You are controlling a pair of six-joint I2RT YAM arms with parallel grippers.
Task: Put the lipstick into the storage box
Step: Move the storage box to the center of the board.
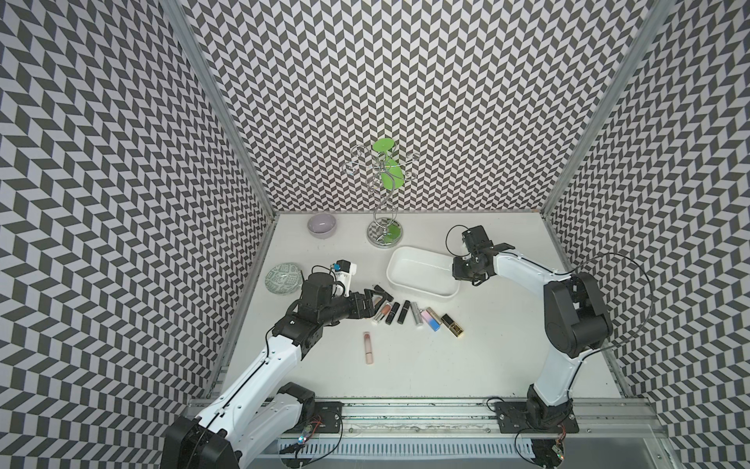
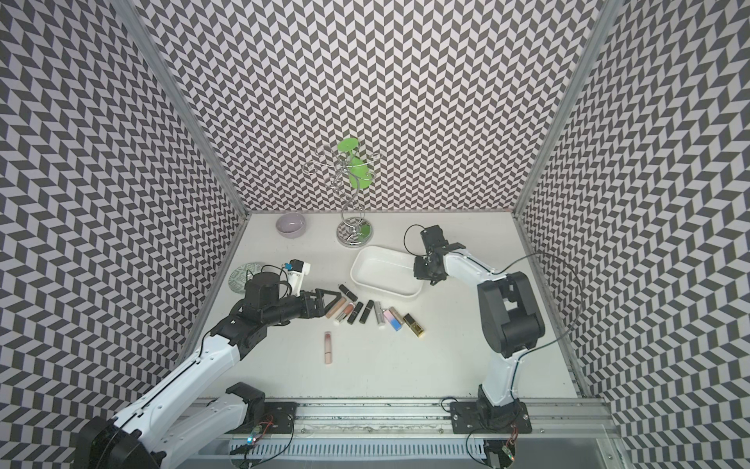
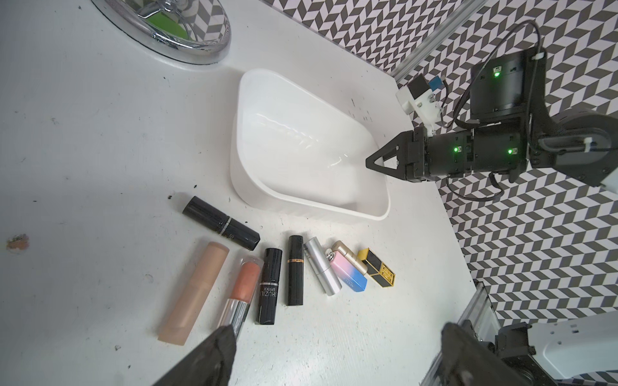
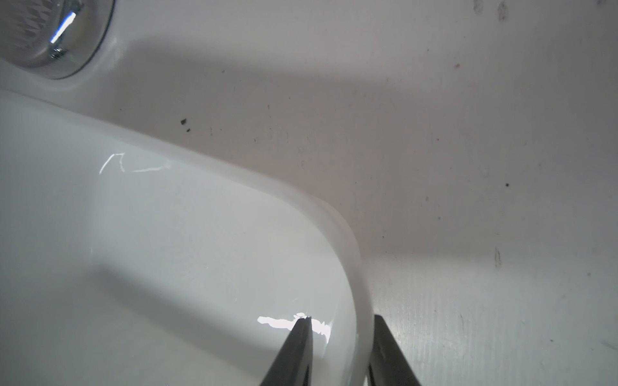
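L gripper (image 1: 373,303) hangs wide open, empty, just beside the lipsticks (image 1: 404,312), all on the table (image 1: 466,365) in a row, plus one stray lipstick (image 1: 368,347). Behind them the storage box (image 1: 418,290) is empty. R gripper (image 3: 369,161) looks clamped on its rim. Nothing's in yet, so all picks are left.

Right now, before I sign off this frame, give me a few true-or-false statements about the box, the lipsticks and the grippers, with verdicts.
1. The storage box is empty. True.
2. The left gripper holds a lipstick. False: it is open and empty, beside the lipstick row.
3. One pink lipstick lies apart from the row. True.
4. The right gripper hangs over the lipstick row. False: it is at the storage box, one finger inside the wall, one outside.
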